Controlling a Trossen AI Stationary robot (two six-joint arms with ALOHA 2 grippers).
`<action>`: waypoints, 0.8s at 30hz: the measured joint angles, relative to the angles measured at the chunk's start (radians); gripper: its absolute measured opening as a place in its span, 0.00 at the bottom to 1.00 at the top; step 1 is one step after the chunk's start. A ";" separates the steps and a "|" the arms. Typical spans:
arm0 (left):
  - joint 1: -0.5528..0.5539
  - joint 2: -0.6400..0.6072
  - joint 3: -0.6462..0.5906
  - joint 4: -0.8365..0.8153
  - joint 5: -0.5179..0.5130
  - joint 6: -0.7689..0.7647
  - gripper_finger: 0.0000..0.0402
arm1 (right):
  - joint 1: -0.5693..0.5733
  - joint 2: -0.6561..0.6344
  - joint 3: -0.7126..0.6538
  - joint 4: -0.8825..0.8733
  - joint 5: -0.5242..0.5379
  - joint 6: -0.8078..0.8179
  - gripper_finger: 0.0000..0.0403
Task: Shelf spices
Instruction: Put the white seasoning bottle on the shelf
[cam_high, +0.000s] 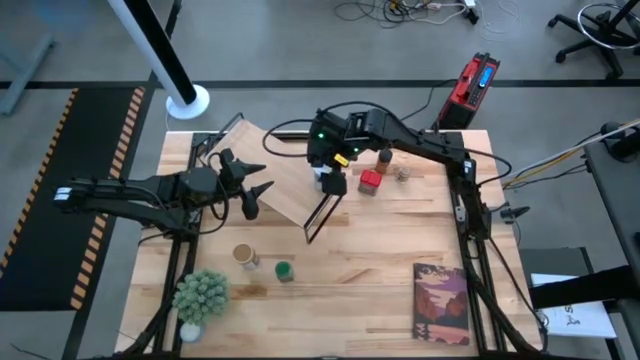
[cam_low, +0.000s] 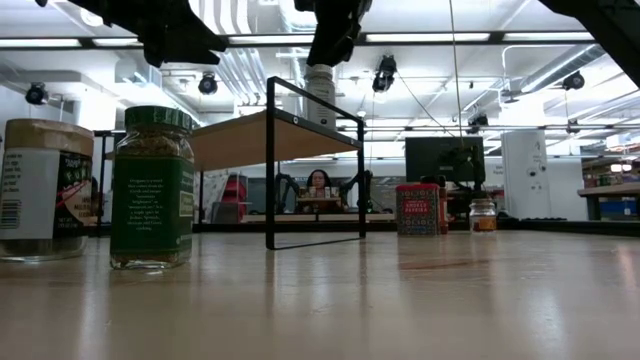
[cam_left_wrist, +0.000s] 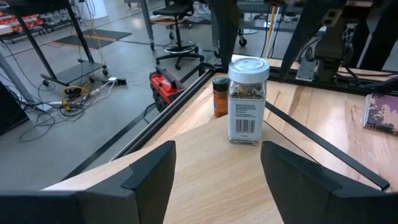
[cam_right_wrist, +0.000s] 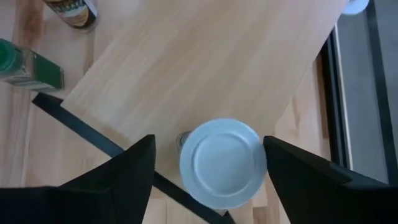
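White-lidded jar standing upright on the slanted wooden shelf, near its black metal frame. Right gripper directly above the jar, fingers apart on either side of the lid. Left gripper over the shelf's other end, fingers apart, empty. Green-lidded jar and tan-topped jar on the table; red tin beyond the shelf.

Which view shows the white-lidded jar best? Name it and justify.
The left wrist view: the white-lidded jar stands upright on the shelf, label and contents visible. The right wrist view shows only its lid, the low view a pale sliver, and the high view mostly hides it under the right gripper.
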 joint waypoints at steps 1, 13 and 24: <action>0.000 0.000 0.000 0.000 0.000 0.000 0.56 | 0.000 0.000 0.000 0.006 0.000 -0.001 0.66; 0.000 0.000 0.000 0.000 0.001 0.000 0.56 | 0.000 0.000 0.000 0.002 0.001 -0.011 0.48; 0.000 0.000 0.000 -0.002 0.002 0.000 0.56 | -0.001 -0.001 0.000 0.004 0.000 -0.132 0.37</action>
